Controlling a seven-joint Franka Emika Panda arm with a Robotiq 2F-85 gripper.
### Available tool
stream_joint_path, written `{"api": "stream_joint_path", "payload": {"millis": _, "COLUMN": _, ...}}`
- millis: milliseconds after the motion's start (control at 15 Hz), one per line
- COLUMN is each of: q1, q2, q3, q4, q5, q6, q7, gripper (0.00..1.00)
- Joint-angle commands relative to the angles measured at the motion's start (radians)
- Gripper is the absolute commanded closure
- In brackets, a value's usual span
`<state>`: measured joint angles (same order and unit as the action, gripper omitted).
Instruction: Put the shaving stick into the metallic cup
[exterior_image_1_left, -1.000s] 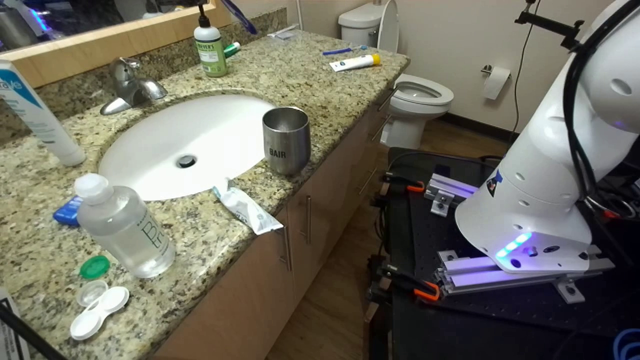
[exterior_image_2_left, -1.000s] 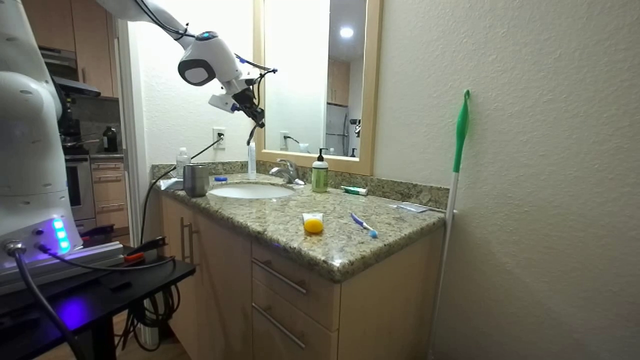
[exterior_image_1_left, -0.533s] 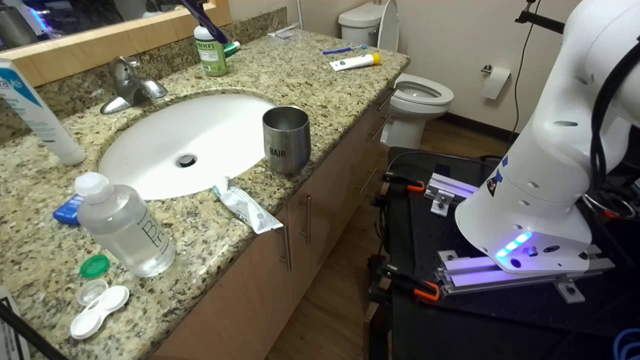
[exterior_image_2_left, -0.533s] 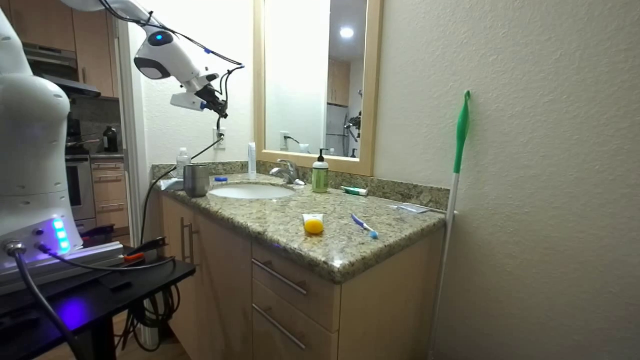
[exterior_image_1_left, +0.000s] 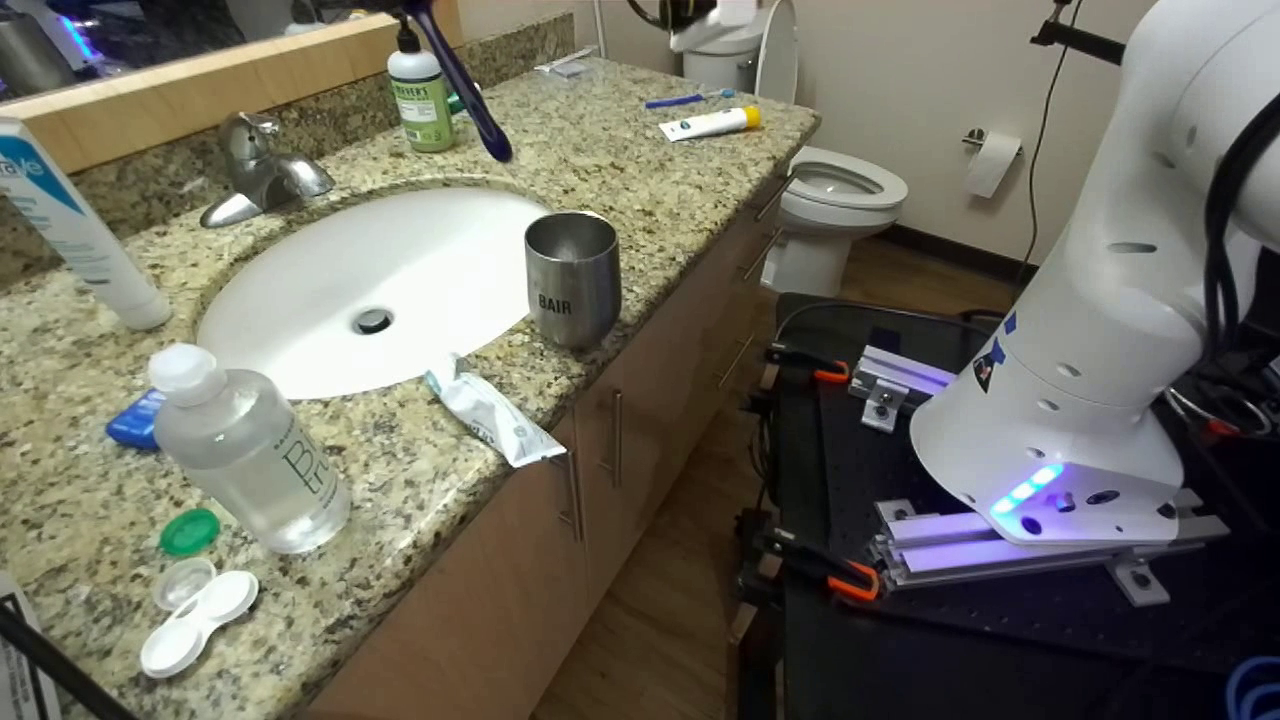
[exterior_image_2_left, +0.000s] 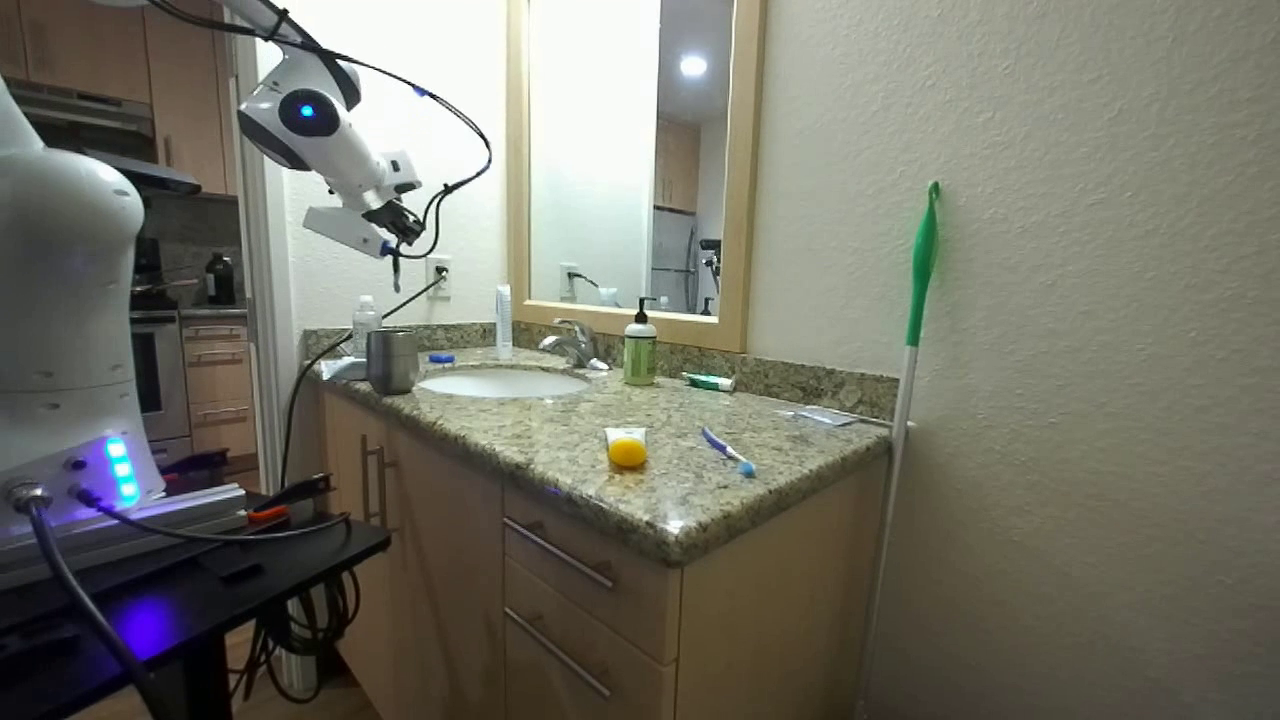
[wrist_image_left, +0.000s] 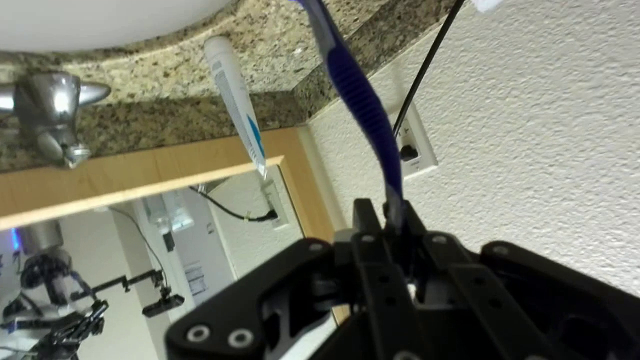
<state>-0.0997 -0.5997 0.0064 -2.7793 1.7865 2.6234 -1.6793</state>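
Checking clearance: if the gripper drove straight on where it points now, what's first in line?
Probably the wall beside the mirror frame, by the wrist view; depth is unclear, so the frame could come first. The shaving stick juts from its fingers and could touch sooner.

Arm (exterior_image_1_left: 1090, 330): white, rounded, dotted with oval caps (exterior_image_1_left: 1132, 248)
Base light (exterior_image_1_left: 1028, 490): blue, segmented
Joint cap (exterior_image_2_left: 308, 113): round, black, centre lit blue
Cables (exterior_image_1_left: 1218, 220): black, along the arm's outside
Gripper (wrist_image_left: 387, 215): black, angular, silvery screws (wrist_image_left: 241, 338)

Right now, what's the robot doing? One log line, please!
pincer: gripping stick; stick: aloft, outside cup; cup: upright beside sink
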Motion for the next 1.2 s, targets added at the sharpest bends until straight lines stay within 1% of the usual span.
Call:
{"api": "stream_joint_path", "payload": {"millis": 0, "q1": -0.006, "q2": 0.069, "q3": -0.108, "q4": -0.016, "q5": -0.091, "q6": -0.096, "q7": -0.008, "gripper": 0.97}}
{"api": "stream_joint_path", "payload": {"millis": 67, "q1": 0.000, "q2": 0.027, "q3": -0.075, "q4": -0.016, "q5": -0.059, "q6": -0.059, "q7": 0.001, "gripper": 0.87}}
{"api": "stream_joint_path", "payload": {"millis": 133, "q1": 0.000, "q2": 0.046, "q3": -0.099, "q4": -0.014, "q5": -0.077, "q6": -0.072, "q7": 0.001, "gripper": 0.87}}
{"api": "stream_joint_path", "payload": {"millis": 200, "q1": -0.042, "q2": 0.061, "q3": -0.071, "q4": -0.013, "q5": -0.083, "q6": -0.096, "q7": 0.010, "gripper": 0.87}}
{"api": "stream_joint_path", "payload": {"millis": 333, "q1": -0.041, "q2": 0.069, "q3": -0.072, "q4": -0.012, "q5": -0.083, "q6": -0.097, "q7": 0.010, "gripper": 0.87}}
{"api": "stream_joint_path", "payload": {"millis": 400, "q1": -0.040, "q2": 0.098, "q3": -0.077, "q4": 0.006, "q5": -0.100, "q6": -0.109, "q7": 0.035, "gripper": 0.97}}
{"api": "stream_joint_path", "payload": {"millis": 467, "q1": -0.040, "q2": 0.108, "q3": -0.074, "q4": 0.012, "q5": -0.095, "q6": -0.106, "q7": 0.043, "gripper": 0.97}}
{"api": "stream_joint_path", "payload": {"millis": 533, "q1": -0.004, "q2": 0.115, "q3": -0.106, "q4": 0.018, "q5": -0.083, "q6": -0.089, "q7": 0.033, "gripper": 0.97}}
{"api": "stream_joint_path", "payload": {"millis": 600, "q1": -0.051, "q2": 0.097, "q3": -0.088, "q4": 0.002, "q5": -0.106, "q6": -0.122, "q7": 0.050, "gripper": 0.97}}
{"api": "stream_joint_path", "payload": {"millis": 867, "q1": -0.071, "q2": 0.107, "q3": -0.090, "q4": 0.004, "q5": -0.114, "q6": -0.135, "q7": 0.071, "gripper": 0.97}}
{"api": "stream_joint_path", "payload": {"millis": 1133, "q1": -0.090, "q2": 0.120, "q3": -0.094, "q4": 0.001, "q5": -0.153, "q6": -0.138, "q7": 0.100, "gripper": 0.97}}
